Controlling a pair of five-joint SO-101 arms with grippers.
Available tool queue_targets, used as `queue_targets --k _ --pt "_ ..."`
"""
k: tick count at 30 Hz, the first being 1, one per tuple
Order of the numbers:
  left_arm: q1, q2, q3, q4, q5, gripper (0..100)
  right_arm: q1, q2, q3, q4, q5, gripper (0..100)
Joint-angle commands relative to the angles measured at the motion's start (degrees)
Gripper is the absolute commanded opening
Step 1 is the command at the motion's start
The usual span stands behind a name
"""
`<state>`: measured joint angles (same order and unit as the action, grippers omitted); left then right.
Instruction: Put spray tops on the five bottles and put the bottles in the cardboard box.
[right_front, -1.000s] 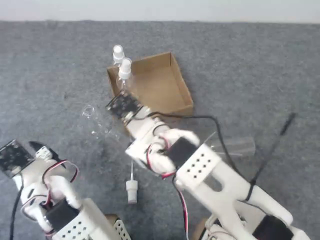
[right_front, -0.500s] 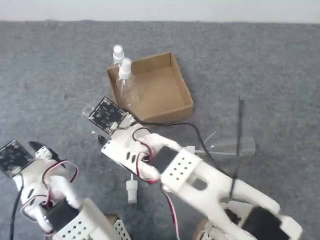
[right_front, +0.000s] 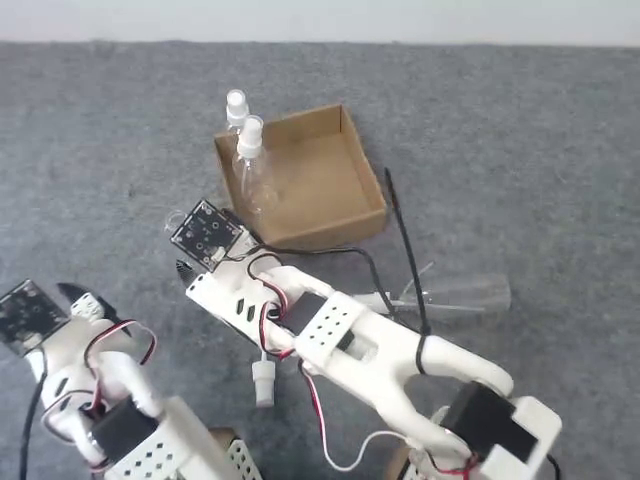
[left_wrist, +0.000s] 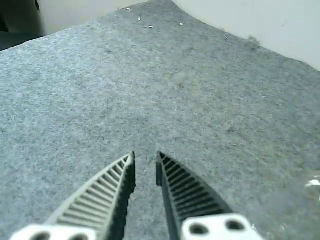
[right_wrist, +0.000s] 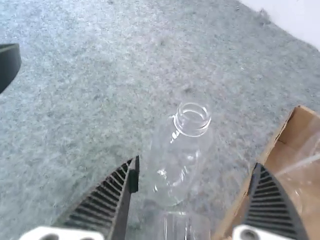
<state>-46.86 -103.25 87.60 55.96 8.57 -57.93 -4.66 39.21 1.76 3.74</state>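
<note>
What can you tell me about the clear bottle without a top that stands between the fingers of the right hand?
The bottle is clear, plastic or glass by its look, with a rounded body, a short neck and an open mouth that has no spray top. It seems empty. It appears to stand upright on the grey carpet, neck pointing up, by the right hand, whose open fingers flank it without visibly touching it. The cardboard box is close beside it.

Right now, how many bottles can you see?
5: two capped bottles at the cardboard box's corner, an uncapped one ahead of the open right claw, another lying on the carpet beside that arm, and a fifth partly in view between the right fingers.
</note>
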Motion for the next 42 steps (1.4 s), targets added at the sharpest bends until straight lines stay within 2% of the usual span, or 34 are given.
queue_targets --k 1,10,20,36,42 --pt "-0.1 -0.9 -2.9 -1.9 0.6 7 -0.7 2.4 -1.1 -7.0 0.0 28.5" --pt "-0.1 -0.9 -2.9 -1.9 0.5 7 -0.7 7.4 -1.4 -15.6 0.0 28.4" --pt "-0.1 -0.9 -2.8 -1.9 0.5 7 -0.6 13.1 -6.2 -15.7 -0.2 28.4" --pt "-0.1 -0.9 -2.7 -1.9 0.4 7 -0.5 13.8 -10.5 -15.8 -0.5 28.4" --pt "-0.1 -0.9 -2.7 -1.9 0.4 7 -0.5 13.9 -10.5 -15.8 -0.5 17.9"
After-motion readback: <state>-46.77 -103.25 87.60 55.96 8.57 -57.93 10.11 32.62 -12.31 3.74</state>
